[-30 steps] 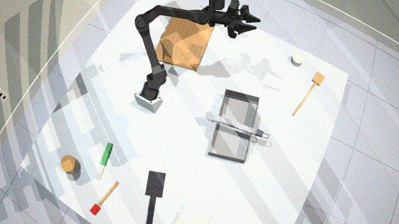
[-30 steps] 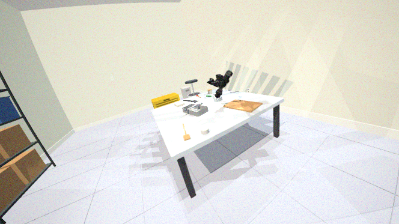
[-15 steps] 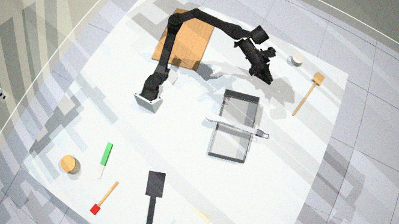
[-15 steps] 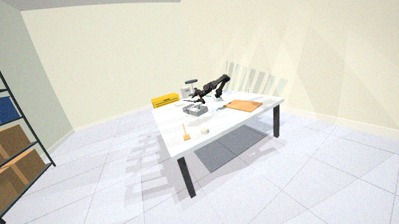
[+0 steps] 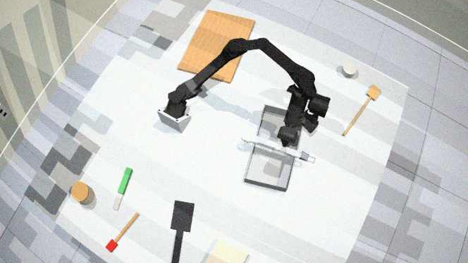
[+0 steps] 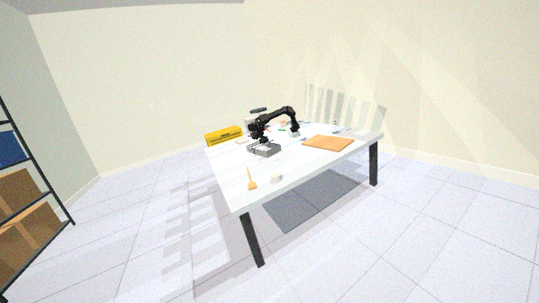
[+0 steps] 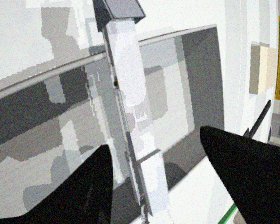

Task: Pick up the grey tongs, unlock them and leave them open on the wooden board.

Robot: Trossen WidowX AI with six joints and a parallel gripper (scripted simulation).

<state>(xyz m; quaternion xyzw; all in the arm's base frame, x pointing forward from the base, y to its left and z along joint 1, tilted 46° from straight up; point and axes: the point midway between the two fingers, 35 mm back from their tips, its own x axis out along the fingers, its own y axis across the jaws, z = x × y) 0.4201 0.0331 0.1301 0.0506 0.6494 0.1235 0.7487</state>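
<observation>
The black parallel-jaw gripper (image 5: 285, 144) (image 7: 156, 143), partly open and empty, straddles the long grey metal tongs (image 5: 269, 144) (image 7: 132, 95); closing off-centre could knock them into the tin.

So the arm (image 5: 262, 44) (image 6: 280, 112) is bent up in a big arch, elbow high, with the forearm sloping down and out away from the base (image 5: 173, 123) (image 6: 294, 134). The wrist (image 5: 295, 107) (image 6: 256, 129) is tipped over so the gripper (image 5: 286, 142) (image 6: 265, 141) (image 7: 156, 143) points downward. Its fingers are partway open, a decent gap between them and nothing pinched in there. In the wrist cam, both black fingertips poke in from the lower corners, well apart.
</observation>
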